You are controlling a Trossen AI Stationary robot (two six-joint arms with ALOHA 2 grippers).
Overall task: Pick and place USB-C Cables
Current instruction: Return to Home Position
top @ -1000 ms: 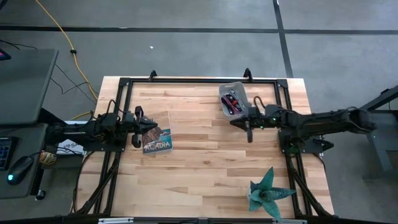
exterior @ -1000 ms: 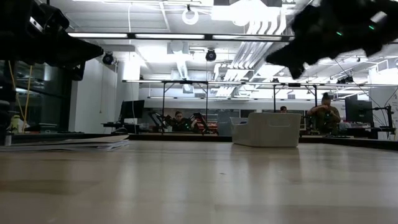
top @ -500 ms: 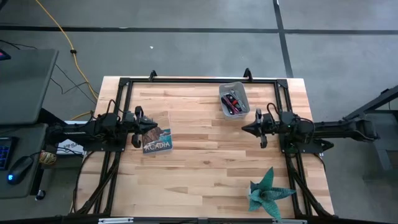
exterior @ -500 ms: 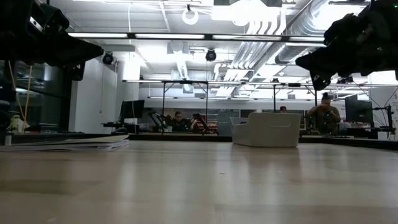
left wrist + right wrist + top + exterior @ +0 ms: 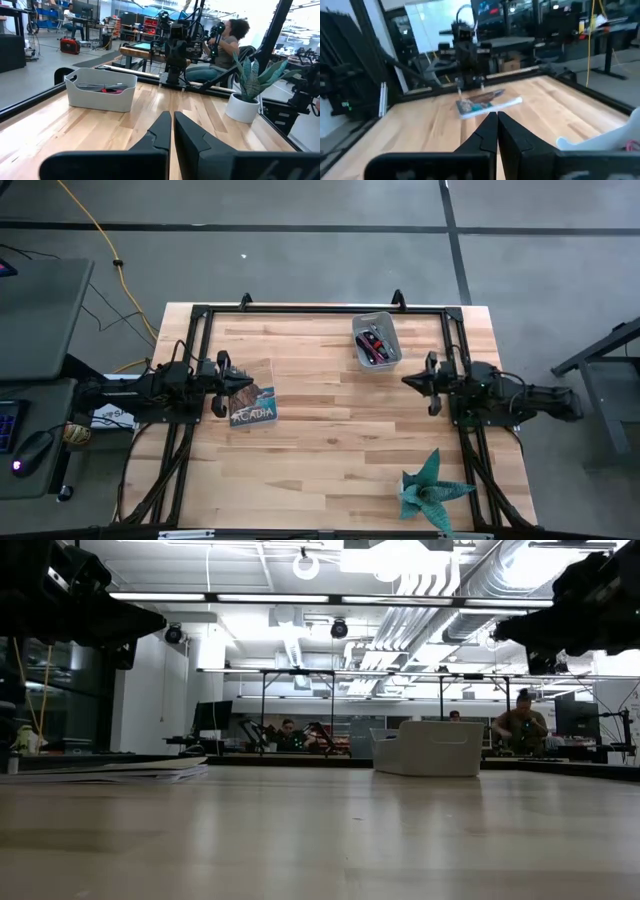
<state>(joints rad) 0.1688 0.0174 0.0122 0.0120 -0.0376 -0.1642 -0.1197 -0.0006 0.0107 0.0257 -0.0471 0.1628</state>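
Observation:
The cables (image 5: 374,344) lie coiled inside a grey bin (image 5: 391,352) on the table's far right part. Black and red strands show there, and a pink-red bit (image 5: 106,90) peeks over the rim in the left wrist view; I cannot tell the coils apart. My right gripper (image 5: 405,381) is shut and hovers near the table's right edge, just nearer than the bin (image 5: 615,138), touching nothing. My left gripper (image 5: 247,383) is shut and waits at the left side, above the far part of a book (image 5: 253,407).
The book (image 5: 487,105) lies flat at the table's left. A teal potted plant (image 5: 432,492) stands at the near right corner. Black frame rails (image 5: 320,308) run along the far, left and right sides. People sit in the room beyond the table (image 5: 522,720).
My right arm has drawn back from beside the bin toward the table's right edge, a little nearer the near side. The bin and the cables in it have stayed where they were.

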